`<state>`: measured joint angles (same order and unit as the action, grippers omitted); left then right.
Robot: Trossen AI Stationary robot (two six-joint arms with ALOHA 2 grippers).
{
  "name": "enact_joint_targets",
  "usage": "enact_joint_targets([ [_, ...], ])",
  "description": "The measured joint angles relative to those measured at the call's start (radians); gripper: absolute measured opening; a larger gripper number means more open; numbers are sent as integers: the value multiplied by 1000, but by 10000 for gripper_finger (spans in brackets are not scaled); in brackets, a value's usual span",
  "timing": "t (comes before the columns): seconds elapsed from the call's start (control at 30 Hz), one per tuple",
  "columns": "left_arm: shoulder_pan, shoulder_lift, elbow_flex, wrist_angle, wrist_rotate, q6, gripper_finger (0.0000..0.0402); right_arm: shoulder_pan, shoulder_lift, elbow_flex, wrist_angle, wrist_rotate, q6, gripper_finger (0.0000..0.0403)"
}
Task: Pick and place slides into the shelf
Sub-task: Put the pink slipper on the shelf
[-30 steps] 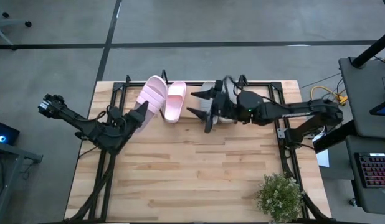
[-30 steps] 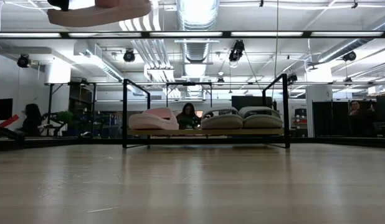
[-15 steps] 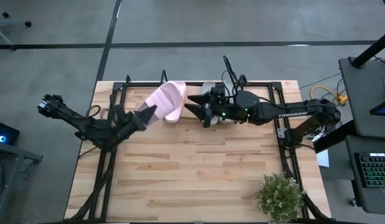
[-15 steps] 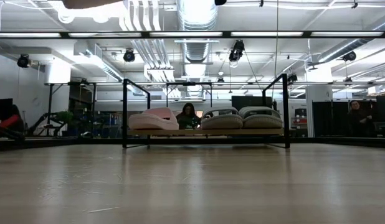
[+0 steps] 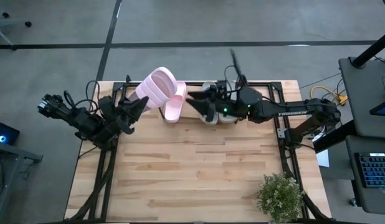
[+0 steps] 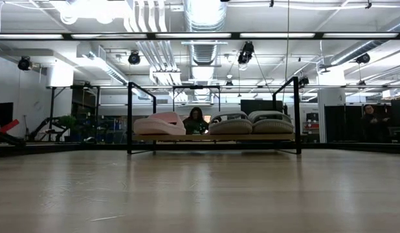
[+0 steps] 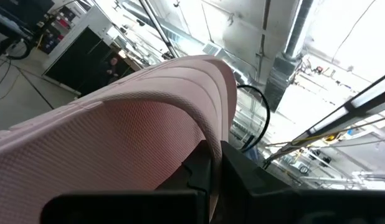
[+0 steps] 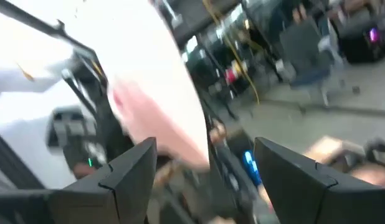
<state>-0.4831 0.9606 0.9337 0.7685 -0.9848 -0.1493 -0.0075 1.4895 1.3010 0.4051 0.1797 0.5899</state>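
An open workshop with exposed ceiling ducts and strip lights stretches behind a butcher-block desk [image 5: 199,168], where a potted plant [image 5: 278,196] sits at the near right corner. At the desk's far edge stands the shelf [image 6: 213,137], a light board in a thin black frame. In the low view it carries one pink slide [image 6: 159,123] at its left end and two grey slides [image 6: 230,125] side by side toward the right, with an empty gap between them. A seated person [image 6: 196,120] is visible beyond the shelf, and another person [image 6: 369,120] stands at far right. From above, the left claw [image 5: 140,106] is pressed together on the edge of the second pink slide [image 5: 156,88], holding it raised and tilted above the shelf's left half; the left wrist view shows its ribbed strap across the lower left and middle of the frame. The right claw [image 5: 197,106] hangs over the middle of the shelf with its fingers spread, gripping nothing, just beside the grey pair.
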Motion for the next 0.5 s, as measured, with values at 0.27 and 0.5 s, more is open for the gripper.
enact_joint_targets([
  [0.27,13,42,0,9,-52,0,0,-13,1,1,106,2,-114,258],
  [0.5,30,79,1,11,-110,-1,0,-19,1,1,110,4,-224,258],
])
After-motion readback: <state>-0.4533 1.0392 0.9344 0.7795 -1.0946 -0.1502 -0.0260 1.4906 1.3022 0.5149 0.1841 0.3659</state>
